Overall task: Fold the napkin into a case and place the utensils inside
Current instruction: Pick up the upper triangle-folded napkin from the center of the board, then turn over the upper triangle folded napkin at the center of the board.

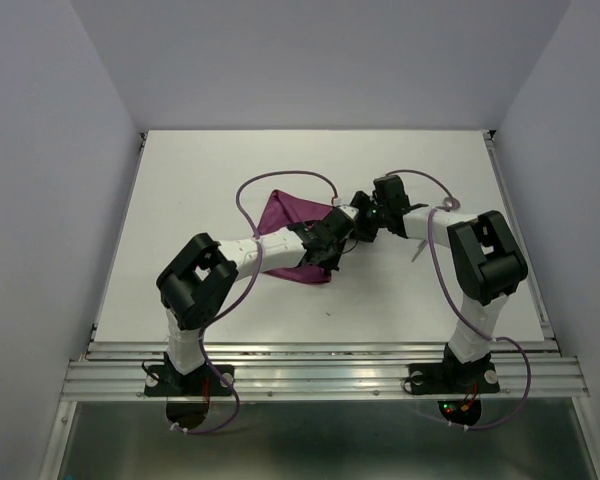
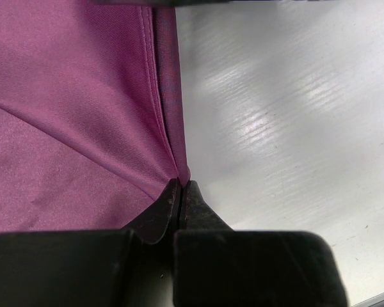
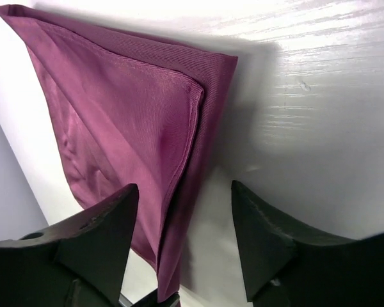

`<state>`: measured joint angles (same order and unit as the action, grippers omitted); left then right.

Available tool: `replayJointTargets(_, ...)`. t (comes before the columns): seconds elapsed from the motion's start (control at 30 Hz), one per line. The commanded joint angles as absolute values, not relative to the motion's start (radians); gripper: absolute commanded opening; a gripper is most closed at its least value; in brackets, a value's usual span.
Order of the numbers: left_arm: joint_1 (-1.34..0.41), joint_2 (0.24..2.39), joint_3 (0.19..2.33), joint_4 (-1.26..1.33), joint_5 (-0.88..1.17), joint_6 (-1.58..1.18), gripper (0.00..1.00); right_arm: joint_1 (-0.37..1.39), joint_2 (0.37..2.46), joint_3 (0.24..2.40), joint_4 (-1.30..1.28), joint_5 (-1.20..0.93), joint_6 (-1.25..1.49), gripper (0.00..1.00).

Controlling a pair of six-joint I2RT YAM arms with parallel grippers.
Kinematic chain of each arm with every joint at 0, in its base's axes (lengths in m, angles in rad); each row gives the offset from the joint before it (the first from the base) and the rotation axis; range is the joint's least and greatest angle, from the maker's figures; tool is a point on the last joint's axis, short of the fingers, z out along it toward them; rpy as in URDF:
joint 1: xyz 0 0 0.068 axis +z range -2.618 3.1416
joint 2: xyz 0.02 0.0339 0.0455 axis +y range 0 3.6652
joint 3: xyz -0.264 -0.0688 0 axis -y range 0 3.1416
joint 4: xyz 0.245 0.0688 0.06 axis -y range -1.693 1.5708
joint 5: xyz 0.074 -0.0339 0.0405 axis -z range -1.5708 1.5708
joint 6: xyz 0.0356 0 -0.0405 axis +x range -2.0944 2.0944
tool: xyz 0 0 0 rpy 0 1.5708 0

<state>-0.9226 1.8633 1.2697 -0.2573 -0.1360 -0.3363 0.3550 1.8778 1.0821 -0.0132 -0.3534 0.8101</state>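
The napkin (image 1: 292, 232) lies partly folded on the white table (image 1: 210, 170), just toward 9 o'clock of centre in the top view, with one layer doubled over another in the right wrist view (image 3: 121, 109). The left gripper (image 2: 180, 188) is pinched together on the cloth's hemmed edge (image 2: 169, 96), at the napkin's 3 o'clock side. The right gripper (image 3: 184, 188), at 1 o'clock of the left one, stands with its jaws apart astride the folded edge, clamping nothing.
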Motion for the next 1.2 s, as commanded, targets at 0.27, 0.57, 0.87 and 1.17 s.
replayJointTargets(0.27, -0.920, 1.795, 1.264, -0.256, -0.117, -0.310, 0.00, 0.360, 1.853, 1.132, 0.055, -0.319, 0.819, 0.10)
replayJointTargets(0.57, -0.920, 1.735, 1.348, -0.325, -0.054, -0.272, 0.00, 0.360, 1.749, 1.149, -0.044, -0.226, 0.747, 0.01)
replayJointTargets(0.87, -0.933, 1.732, 1.549, -0.428, 0.120, -0.245, 0.00, 0.351, 1.574, 1.137, -0.159, -0.006, 0.629, 0.01)
replayJointTargets(1.17, -0.953, 1.802, 1.769, -0.477, 0.256, -0.259, 0.00, 0.288, 1.375, 1.161, -0.325, 0.165, 0.546, 0.01)
